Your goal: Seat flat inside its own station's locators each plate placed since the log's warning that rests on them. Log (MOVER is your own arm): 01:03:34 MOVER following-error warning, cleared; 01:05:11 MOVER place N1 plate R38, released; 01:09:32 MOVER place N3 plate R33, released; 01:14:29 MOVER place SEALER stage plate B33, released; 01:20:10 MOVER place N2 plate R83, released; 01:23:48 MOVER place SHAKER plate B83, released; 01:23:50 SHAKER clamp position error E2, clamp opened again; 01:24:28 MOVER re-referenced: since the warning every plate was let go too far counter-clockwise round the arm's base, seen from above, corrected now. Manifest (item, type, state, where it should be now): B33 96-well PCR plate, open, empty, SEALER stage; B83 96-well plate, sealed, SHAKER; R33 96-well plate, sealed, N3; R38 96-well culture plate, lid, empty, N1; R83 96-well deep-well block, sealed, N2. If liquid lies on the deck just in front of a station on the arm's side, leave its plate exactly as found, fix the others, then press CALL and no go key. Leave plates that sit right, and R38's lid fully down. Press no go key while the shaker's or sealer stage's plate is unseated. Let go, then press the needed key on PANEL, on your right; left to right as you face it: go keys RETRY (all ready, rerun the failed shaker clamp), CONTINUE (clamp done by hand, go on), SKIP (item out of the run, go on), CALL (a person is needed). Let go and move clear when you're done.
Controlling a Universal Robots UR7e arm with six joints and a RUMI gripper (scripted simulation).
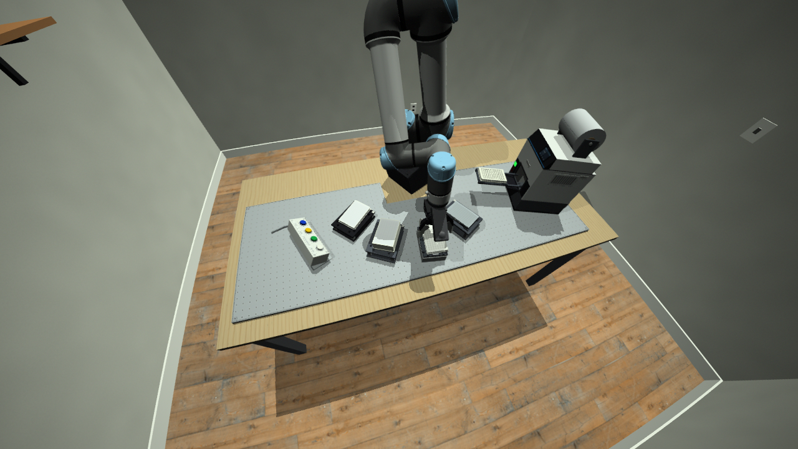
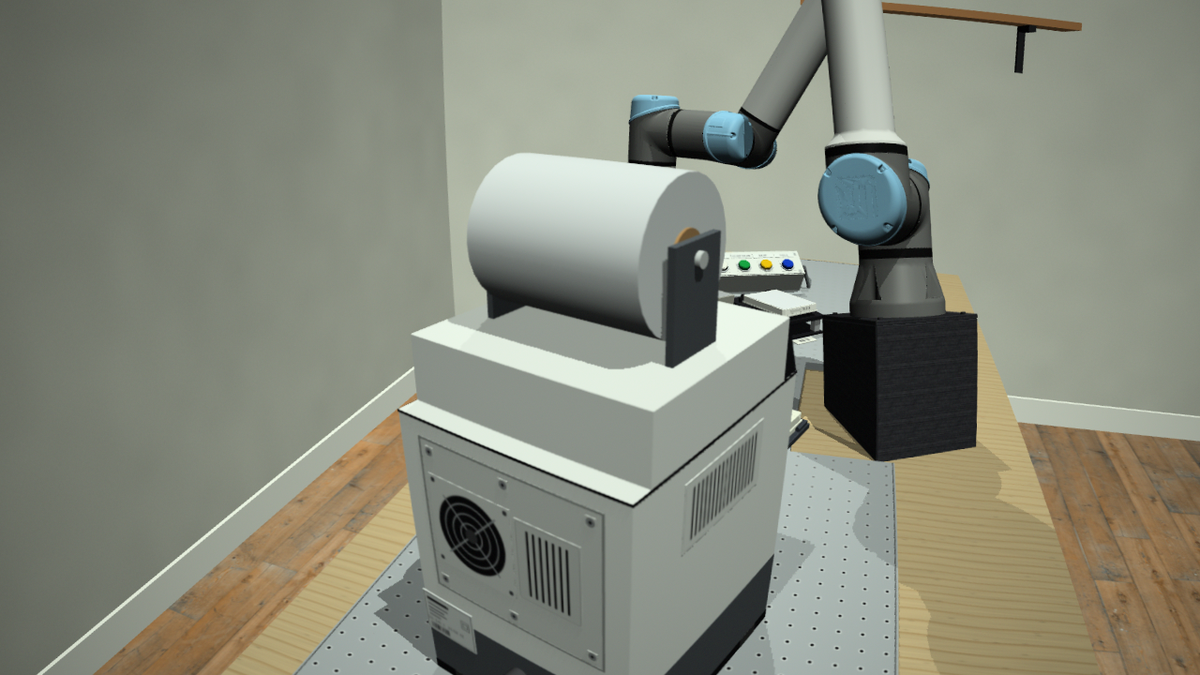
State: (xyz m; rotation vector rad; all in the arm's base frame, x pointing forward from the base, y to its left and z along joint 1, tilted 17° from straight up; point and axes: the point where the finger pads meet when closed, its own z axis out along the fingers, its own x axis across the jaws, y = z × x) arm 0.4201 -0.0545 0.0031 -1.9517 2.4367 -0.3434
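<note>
Four nests stand in a row on the grey deck in the top view. From the left they hold a white-topped plate [image 1: 353, 214], a tall white block [image 1: 386, 235], a plate with visible wells [image 1: 434, 246] and a dark-topped plate [image 1: 464, 216]. A white well plate [image 1: 493, 174] lies on the sealer's stage. My gripper [image 1: 434, 231] points down, just over the near end of the plate with visible wells. Its fingers are open and hold nothing. In the exterior view the sealer's roll hides the gripper.
The sealer [image 1: 552, 171] stands at the right end of the deck and fills the exterior view's foreground [image 2: 587, 436]. The key panel [image 1: 309, 241] lies at the left, and also shows in the exterior view [image 2: 759, 266]. The arm's black base block [image 2: 902, 382] stands behind the nests.
</note>
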